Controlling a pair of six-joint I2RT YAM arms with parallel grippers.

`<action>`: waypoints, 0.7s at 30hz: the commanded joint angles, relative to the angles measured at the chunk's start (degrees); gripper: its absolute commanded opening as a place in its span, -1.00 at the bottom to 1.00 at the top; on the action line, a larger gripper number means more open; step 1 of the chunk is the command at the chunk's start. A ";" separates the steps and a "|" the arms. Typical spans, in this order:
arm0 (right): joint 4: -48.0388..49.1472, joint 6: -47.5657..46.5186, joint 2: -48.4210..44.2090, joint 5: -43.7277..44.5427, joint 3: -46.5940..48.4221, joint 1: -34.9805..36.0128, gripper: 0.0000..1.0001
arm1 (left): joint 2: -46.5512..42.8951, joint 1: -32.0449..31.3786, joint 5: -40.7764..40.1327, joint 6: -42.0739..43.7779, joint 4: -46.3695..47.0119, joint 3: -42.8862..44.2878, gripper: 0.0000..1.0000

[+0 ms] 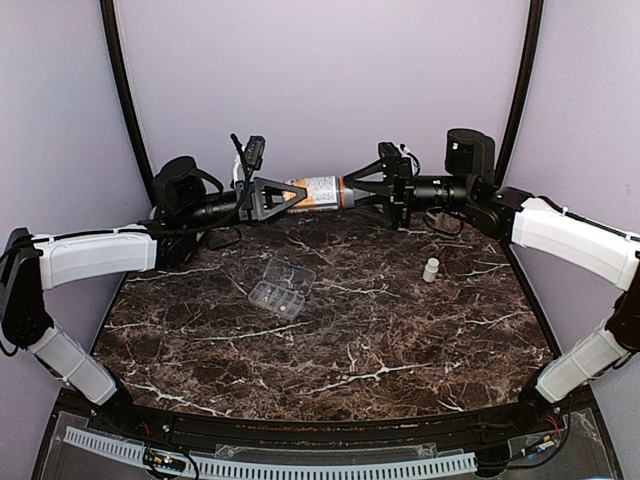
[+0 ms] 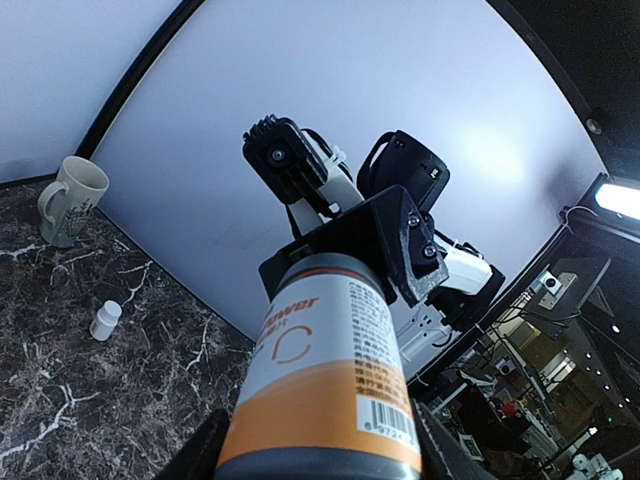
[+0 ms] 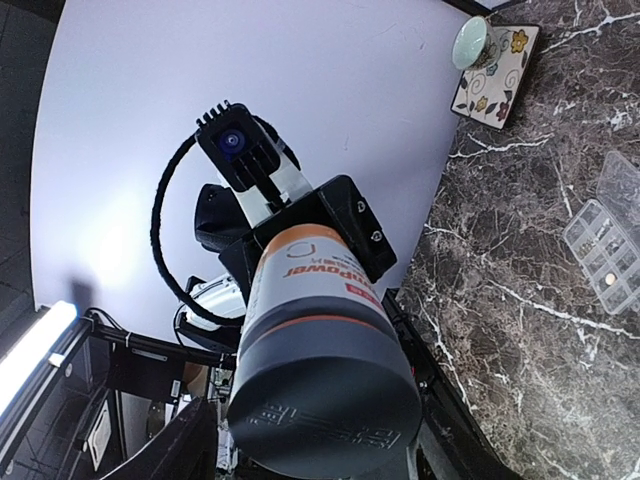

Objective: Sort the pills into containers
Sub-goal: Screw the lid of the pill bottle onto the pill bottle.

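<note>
A pill bottle (image 1: 322, 190) with a white and orange label and a dark cap is held level in the air between both grippers, over the back of the table. My left gripper (image 1: 288, 195) is shut on its base end (image 2: 330, 380). My right gripper (image 1: 352, 192) is open around its dark cap end (image 3: 320, 380). The clear organizer box (image 1: 278, 288) lies on the table in front of the bottle with its lid open. It also shows in the right wrist view (image 3: 605, 240), with one small orange dot in a compartment. No loose pills show.
A small white bottle (image 1: 430, 269) stands on the marble table (image 1: 350, 350) at right of centre, also in the left wrist view (image 2: 105, 320). A mug (image 2: 70, 200) stands at the back right. A cup on a floral coaster (image 3: 490, 55) sits at the back left.
</note>
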 commanded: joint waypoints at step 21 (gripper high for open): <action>-11.79 -16.92 -3.74 3.58 3.85 -0.60 0.70 | 3.29 2.19 5.32 -8.82 9.15 -0.40 -1.00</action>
